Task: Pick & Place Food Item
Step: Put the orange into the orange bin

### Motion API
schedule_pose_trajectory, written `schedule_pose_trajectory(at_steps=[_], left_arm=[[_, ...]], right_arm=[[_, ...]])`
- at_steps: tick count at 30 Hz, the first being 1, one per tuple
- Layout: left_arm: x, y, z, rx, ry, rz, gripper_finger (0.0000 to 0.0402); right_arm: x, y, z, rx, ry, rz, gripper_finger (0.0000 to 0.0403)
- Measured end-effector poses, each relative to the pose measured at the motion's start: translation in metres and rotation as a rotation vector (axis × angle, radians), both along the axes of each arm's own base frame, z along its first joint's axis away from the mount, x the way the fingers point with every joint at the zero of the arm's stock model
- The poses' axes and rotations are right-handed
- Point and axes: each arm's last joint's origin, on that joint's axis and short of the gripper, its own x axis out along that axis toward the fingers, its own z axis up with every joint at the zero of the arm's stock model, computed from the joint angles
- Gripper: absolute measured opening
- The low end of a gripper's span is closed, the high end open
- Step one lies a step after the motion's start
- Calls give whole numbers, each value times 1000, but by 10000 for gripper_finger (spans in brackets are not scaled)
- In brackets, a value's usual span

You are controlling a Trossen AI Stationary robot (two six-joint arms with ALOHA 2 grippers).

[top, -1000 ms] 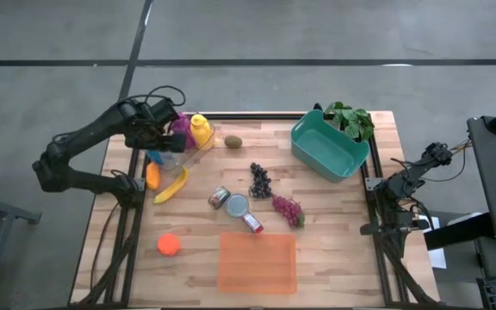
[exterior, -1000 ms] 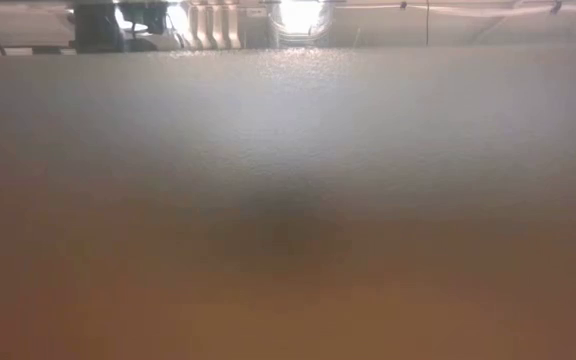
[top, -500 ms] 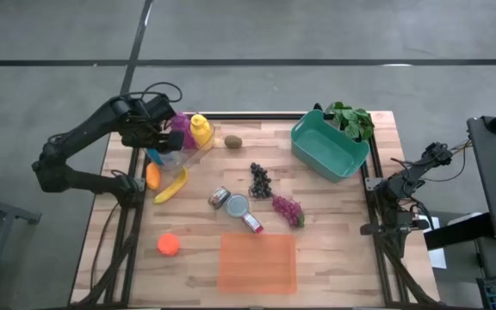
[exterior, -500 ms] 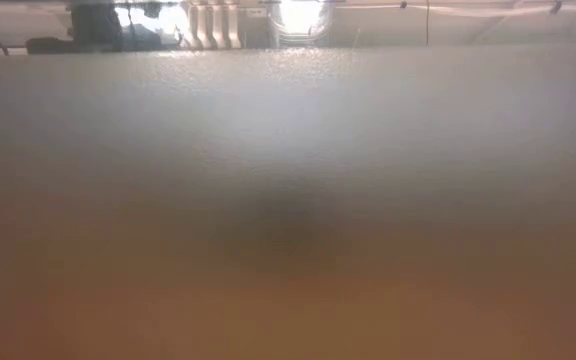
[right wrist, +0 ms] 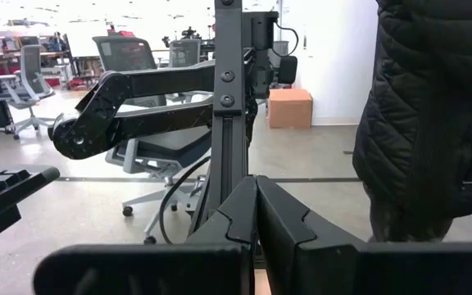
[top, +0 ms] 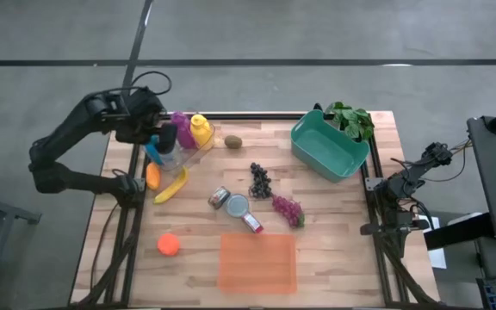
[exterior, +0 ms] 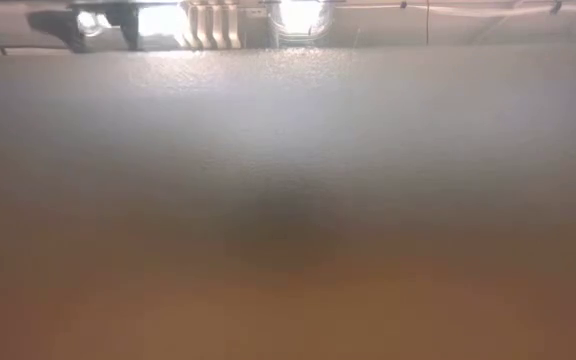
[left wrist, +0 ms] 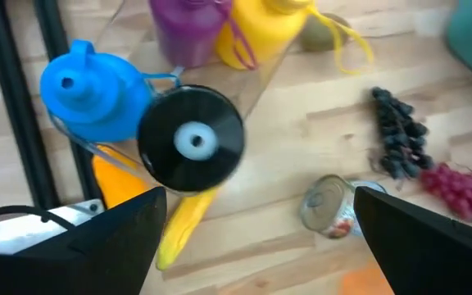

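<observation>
My left gripper [top: 155, 133] hangs open above a clear bin [left wrist: 256, 78] at the table's far left. The bin holds blue [left wrist: 93, 94], purple [left wrist: 188, 24] and yellow [left wrist: 260, 33] bottles and a black-capped one [left wrist: 191, 139]. Nothing sits between the fingers [left wrist: 258, 197]. A banana [top: 171, 185], a kiwi [top: 232, 142], dark grapes [top: 259, 180], red grapes [top: 288, 209] and an orange [top: 169, 244] lie on the wooden table. My right gripper [top: 429, 159] is shut, parked at the right edge.
A teal bin [top: 329, 146] stands at the far right with a green plant [top: 350, 119] behind it. Two cans [top: 220, 197] [top: 252, 222] lie mid-table, an orange mat [top: 257, 263] near the front edge. A person in a dark jacket [right wrist: 433, 106] stands beyond the table.
My left gripper has risen from the clear bin and drawn slightly toward the table's left edge, staying open. The bottles and food items have kept their places.
</observation>
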Motion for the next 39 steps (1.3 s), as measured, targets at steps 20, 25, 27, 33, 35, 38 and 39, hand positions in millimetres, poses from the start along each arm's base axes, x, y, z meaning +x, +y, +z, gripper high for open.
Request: schedule_pose_trajectory(at_steps=[20, 25, 27, 33, 35, 38, 39], left_arm=[[28, -63, 11, 339, -102, -240, 394], [26, -87, 3, 292, -92, -288, 394], [24, -98, -2, 260, -92, -304, 394], [18, -129, -17, 189, -63, -423, 394], [14, -140, -23, 134, -36, -498, 394], [9, -155, -33, 41, 9, -588, 394], [8, -160, -37, 17, 19, -602, 394]], right_arm=[[0, 0, 0, 0, -1, 0, 8], [0, 0, 0, 0, -1, 0, 8], [0, 0, 0, 0, 0, 0, 8], [0, 0, 0, 0, 0, 0, 8], [0, 0, 0, 0, 0, 0, 8], [0, 0, 0, 0, 0, 0, 8], [0, 0, 0, 0, -1, 0, 8]])
